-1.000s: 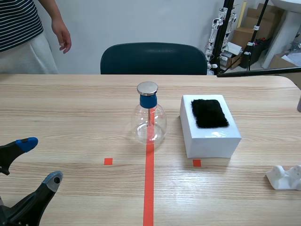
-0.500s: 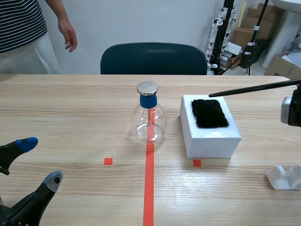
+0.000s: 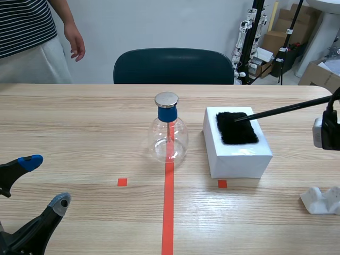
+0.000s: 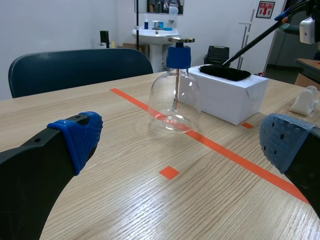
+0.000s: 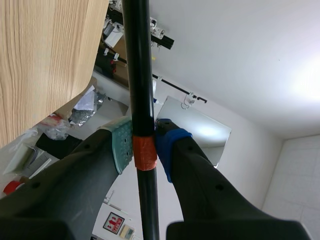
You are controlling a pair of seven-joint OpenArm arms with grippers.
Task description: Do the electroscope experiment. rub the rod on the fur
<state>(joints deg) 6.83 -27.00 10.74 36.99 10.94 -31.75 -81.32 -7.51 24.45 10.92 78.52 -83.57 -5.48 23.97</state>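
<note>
So the black rod (image 3: 281,110) is slanting down over the white box (image 3: 239,154), and its tip looks to be touching the fur (image 3: 237,127), which is lying flat on the box's top. I'm guessing the box is there to lift the fur off the counter (image 3: 79,133) so a long stick can sweep it without scraping wood.

The right tool (image 5: 145,146) is clenching the rod's far end, pads pressing on its orange-red band. It's hanging out past the box's right side, which is leaving the whole length free for stroking.

The glass flask (image 3: 168,133) with the blue neck and metal cap is standing just beside the box, on its left, probably waiting for the charged rod.

The left tool (image 3: 45,180) is sitting well apart from the box, near the robot's edge. Its fingers are spread wide and it's holding nothing, so it's keeping clear of the action.
</note>
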